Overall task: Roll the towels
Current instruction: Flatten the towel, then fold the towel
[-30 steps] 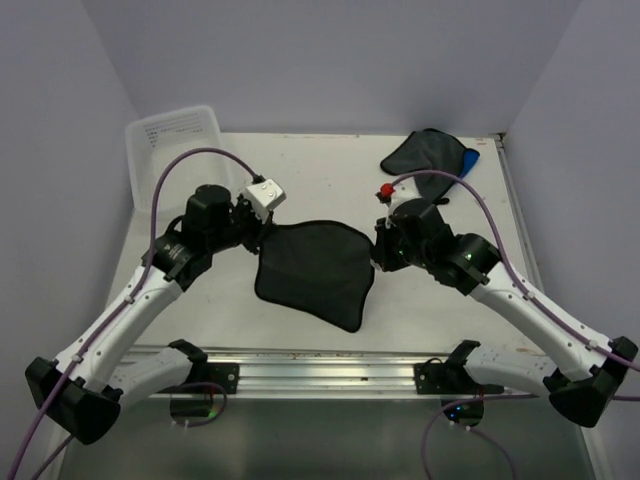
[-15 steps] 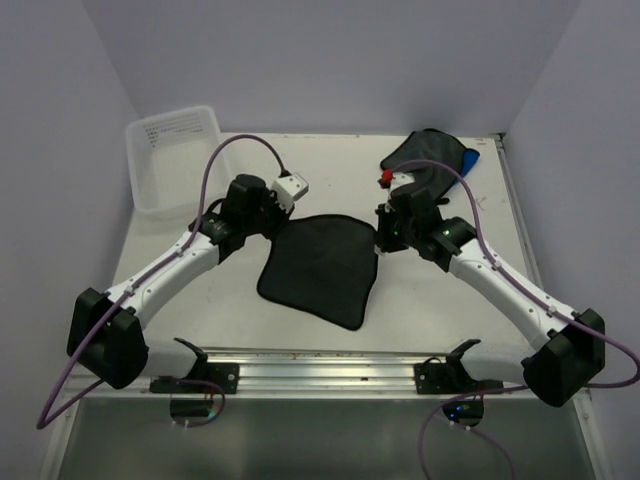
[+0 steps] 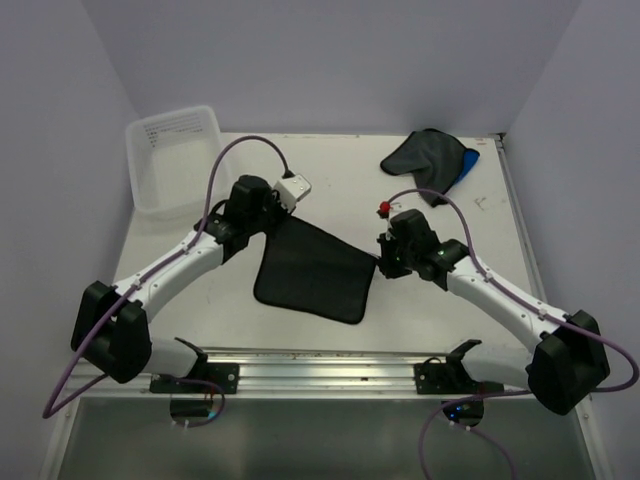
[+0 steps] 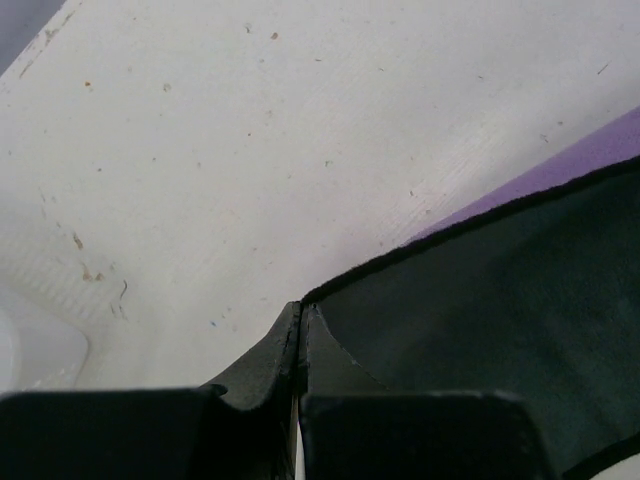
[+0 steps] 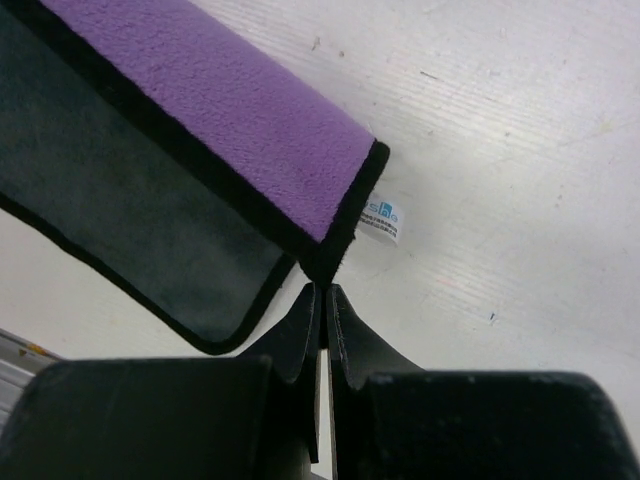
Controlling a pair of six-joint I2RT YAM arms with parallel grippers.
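A white table (image 3: 430,215) fills the overhead view, with plain pale walls behind it. Two white and black robot arms reach in from the near edge and bend toward each other over the middle.

A clear plastic tub (image 3: 140,170) stands at the far left corner.

In the centre of the table, between the arms, lies the purple towel (image 3: 312,272), spread out with its dark face up. From above it looks almost black. The wrist cameras show a purple fleece strip (image 5: 230,110) along its far edge, trimmed in black. Whether that edge is lifted or folded over is unclear.

At the far right corner, well apart from it, a dark grey towel (image 3: 425,158) lies crumpled, with a bright blue towel (image 3: 469,162) peeking out at its right side.

The left gripper (image 3: 278,216) is clamped on the spread towel's far left corner, and its wrist view shows the fingers pressed together on the black edging (image 4: 301,315). The right gripper (image 3: 380,262) pinches the far right corner in the same way (image 5: 322,290).

A small white label (image 5: 381,217) sticks out just beside that right corner.
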